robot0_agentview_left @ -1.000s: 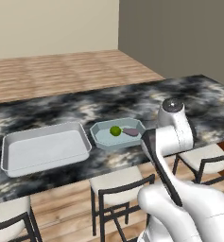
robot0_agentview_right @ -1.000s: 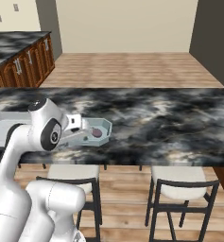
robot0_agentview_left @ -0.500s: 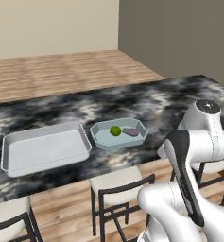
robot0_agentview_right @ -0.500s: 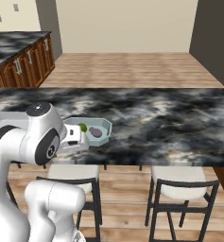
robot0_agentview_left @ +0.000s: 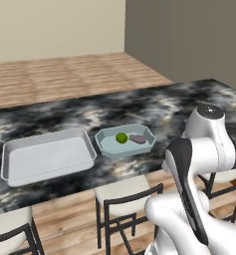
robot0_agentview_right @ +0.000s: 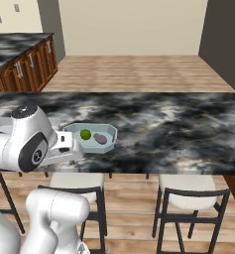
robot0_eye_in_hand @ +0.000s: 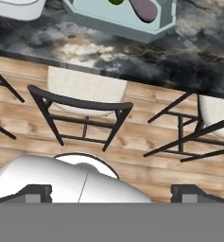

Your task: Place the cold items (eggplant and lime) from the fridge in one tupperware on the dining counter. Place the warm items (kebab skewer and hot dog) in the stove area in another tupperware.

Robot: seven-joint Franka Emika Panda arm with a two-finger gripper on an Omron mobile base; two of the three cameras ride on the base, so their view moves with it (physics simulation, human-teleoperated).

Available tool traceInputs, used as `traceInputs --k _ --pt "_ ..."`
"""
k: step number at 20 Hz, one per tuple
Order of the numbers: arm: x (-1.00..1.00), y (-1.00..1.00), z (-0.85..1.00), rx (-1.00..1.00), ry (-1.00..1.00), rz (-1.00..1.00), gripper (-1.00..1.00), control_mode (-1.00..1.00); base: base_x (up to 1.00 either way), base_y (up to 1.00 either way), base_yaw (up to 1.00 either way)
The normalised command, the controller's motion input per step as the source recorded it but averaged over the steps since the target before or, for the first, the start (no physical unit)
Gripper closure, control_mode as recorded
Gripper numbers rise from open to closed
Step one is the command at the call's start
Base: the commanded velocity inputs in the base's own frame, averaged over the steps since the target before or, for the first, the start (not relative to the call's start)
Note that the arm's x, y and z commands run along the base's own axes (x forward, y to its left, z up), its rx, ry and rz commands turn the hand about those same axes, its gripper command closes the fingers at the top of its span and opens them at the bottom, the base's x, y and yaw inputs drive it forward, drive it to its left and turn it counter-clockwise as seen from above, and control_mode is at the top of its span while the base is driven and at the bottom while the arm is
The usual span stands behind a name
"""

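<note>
the two-finger gripper (robot0_eye_in_hand: 111,191) hangs empty with its jaws wide apart, above the stools, its tips barely showing. beyond it, the small smooth yellow-green lime (robot0_agentview_left: 121,138) and dull purple-grey eggplant (robot0_agentview_left: 137,139) lie side by side in the pale blue octagonal tupperware (robot0_agentview_left: 109,148) on the glossy black-and-white marbled dining counter (robot0_agentview_left: 64,114); the hand view crops both.

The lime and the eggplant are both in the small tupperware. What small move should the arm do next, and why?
Probably pull the arm back and turn the base toward the stove area. The lime and the eggplant already lie in the small tupperware on the dining counter. The large tupperware beside it holds nothing, and the gripper is open and holds nothing.
</note>
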Motion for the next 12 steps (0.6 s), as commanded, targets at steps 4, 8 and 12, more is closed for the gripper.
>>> traceInputs --k 4,8,12 --pt "-0.01 0.04 0.00 -0.03 0.00 0.00 -1.00 1.00 -0.04 0.00 0.00" --pt "0.00 0.00 0.00 0.00 0.00 0.00 -1.00 1.00 -0.48 0.00 0.06" --pt "0.00 0.00 0.00 0.00 0.00 0.00 -1.00 1.00 -0.69 0.37 0.10"
